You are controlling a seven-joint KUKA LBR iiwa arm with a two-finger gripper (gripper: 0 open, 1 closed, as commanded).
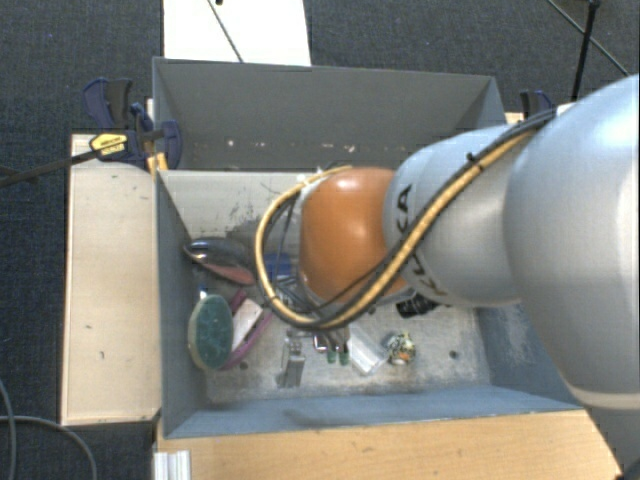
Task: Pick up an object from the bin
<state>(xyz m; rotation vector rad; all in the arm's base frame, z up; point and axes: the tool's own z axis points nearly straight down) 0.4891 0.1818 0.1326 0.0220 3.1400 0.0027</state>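
Observation:
My gripper (295, 358) pokes out below the arm's orange cover, low over the bin floor near the front middle. Just to its right lie a small clear-white piece (364, 357) and a little green-gold trinket (400, 348). To its left a pink-purple handle (246, 330) lies slanted, beside an oval green brush head (211, 333) against the left wall. Nothing can be seen held in the gripper.
A dark spoon-like tool (214, 256) lies at the left, further back. Something blue (281, 266) peeks out by the cable loop, and a black item (414, 308) lies under the arm. The arm and its cover hide the bin's middle and right.

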